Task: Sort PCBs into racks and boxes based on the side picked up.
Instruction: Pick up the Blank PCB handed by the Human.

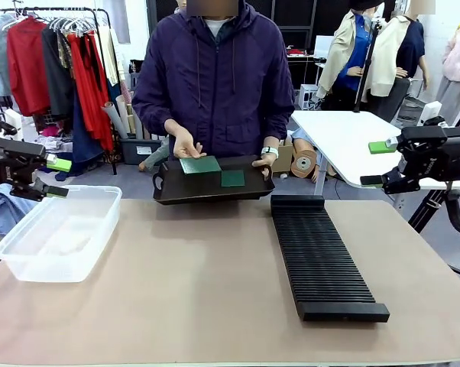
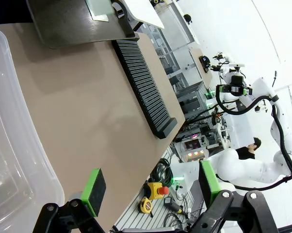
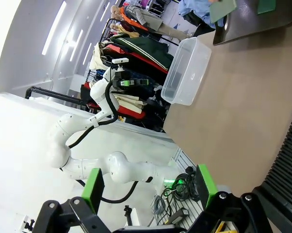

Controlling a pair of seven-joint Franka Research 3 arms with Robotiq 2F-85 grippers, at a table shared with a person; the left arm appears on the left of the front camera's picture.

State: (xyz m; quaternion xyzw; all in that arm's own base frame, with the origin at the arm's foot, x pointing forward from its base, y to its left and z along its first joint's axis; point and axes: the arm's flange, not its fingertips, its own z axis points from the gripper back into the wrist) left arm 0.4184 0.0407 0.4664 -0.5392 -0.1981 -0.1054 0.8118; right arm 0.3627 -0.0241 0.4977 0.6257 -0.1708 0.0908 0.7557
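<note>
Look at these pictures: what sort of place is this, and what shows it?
Probably a robotics test lab in a shared workroom: white robot arms flank a work table, a slotted rack awaits circuit boards, and hanging clothes fill the background.

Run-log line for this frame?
left end effector: open | right end effector: open | PCBs: one on tray, one in person's hand | rack, tub: no boards

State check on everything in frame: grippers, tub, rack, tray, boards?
left gripper: open, fingers empty
right gripper: open, fingers empty
clear tub: empty
black rack: slots all empty
tray: at table far edge, person's hand on its end
larger PCB: held just above tray in person's other hand
smaller PCB: flat on tray, untouched
</note>
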